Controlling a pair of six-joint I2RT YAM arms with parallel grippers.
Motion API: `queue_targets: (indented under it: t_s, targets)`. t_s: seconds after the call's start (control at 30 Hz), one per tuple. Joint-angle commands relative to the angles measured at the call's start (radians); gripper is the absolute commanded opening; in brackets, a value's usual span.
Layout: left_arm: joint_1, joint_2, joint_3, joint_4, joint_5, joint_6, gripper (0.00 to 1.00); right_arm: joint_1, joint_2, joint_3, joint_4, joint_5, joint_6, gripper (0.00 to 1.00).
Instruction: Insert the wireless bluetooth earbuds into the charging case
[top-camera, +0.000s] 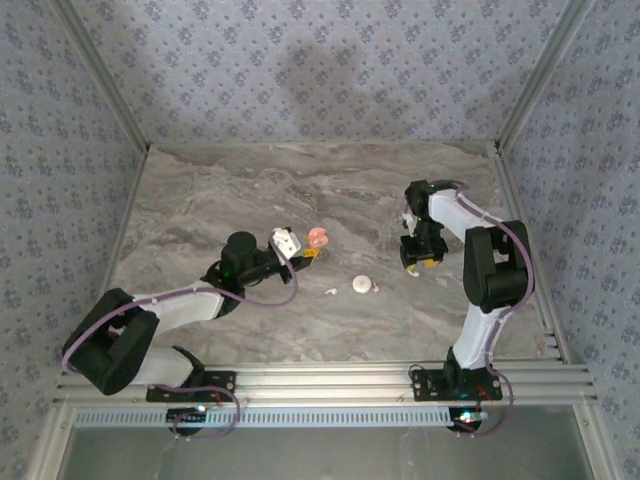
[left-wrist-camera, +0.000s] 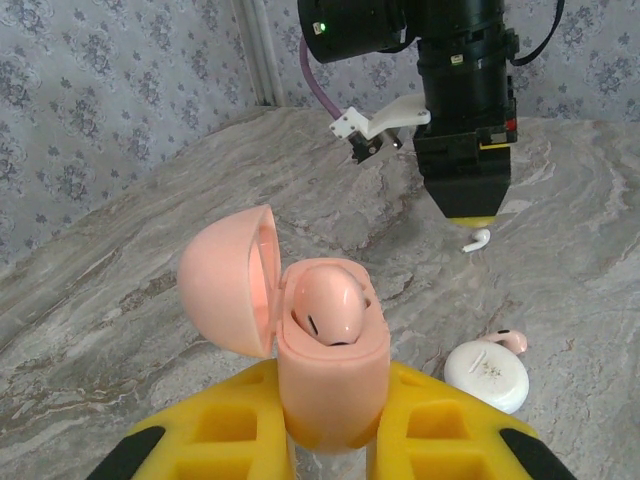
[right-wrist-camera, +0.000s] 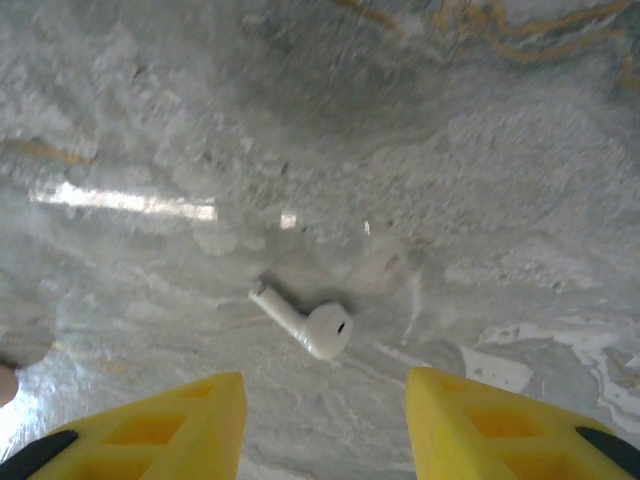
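- The grey marbled table (top-camera: 200, 190) is used as the staging ground, with loose pieces near its middle.
- The right gripper (right-wrist-camera: 325, 390) is held spread low at the right, apparently readied for a pick.
- The pink egg-shaped plastic charging case (left-wrist-camera: 330, 375) is pinched by the left gripper (left-wrist-camera: 335, 440), its lid swung open, with one pink earbud (left-wrist-camera: 325, 310) seated inside.
- The small white stemmed plastic earbud (right-wrist-camera: 312, 325) is left flat on the table, just beyond the spread fingers and untouched.
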Motion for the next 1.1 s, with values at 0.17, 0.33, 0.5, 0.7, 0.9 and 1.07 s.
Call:
queue_targets:
  t_s: [0.17, 0.33, 0.5, 0.7, 0.9, 1.07]
  targets:
    - [-0.007, -0.005, 0.031, -0.010, -0.006, 0.011, 0.11, -0.003, 0.087, 0.023, 0.053, 0.034, 0.032, 0.47]
    - [-0.007, -0.005, 0.033, -0.012, -0.006, 0.007, 0.11, -0.002, 0.096, 0.022, 0.064, 0.047, 0.034, 0.47]
    - [-0.007, -0.004, 0.031, -0.011, -0.007, 0.005, 0.11, 0.024, 0.082, 0.008, 0.038, 0.071, 0.026, 0.47]
    - [-0.007, 0.002, 0.033, -0.007, -0.005, 0.006, 0.11, 0.054, 0.030, -0.029, 0.008, 0.069, 0.026, 0.47]
    - [-0.007, 0.001, 0.033, -0.006, -0.001, 0.004, 0.11, 0.064, -0.009, 0.027, -0.065, 0.102, 0.020, 0.49]
    - [-0.007, 0.000, 0.032, -0.007, -0.001, 0.003, 0.11, 0.057, -0.038, 0.089, -0.083, 0.058, -0.022, 0.50]
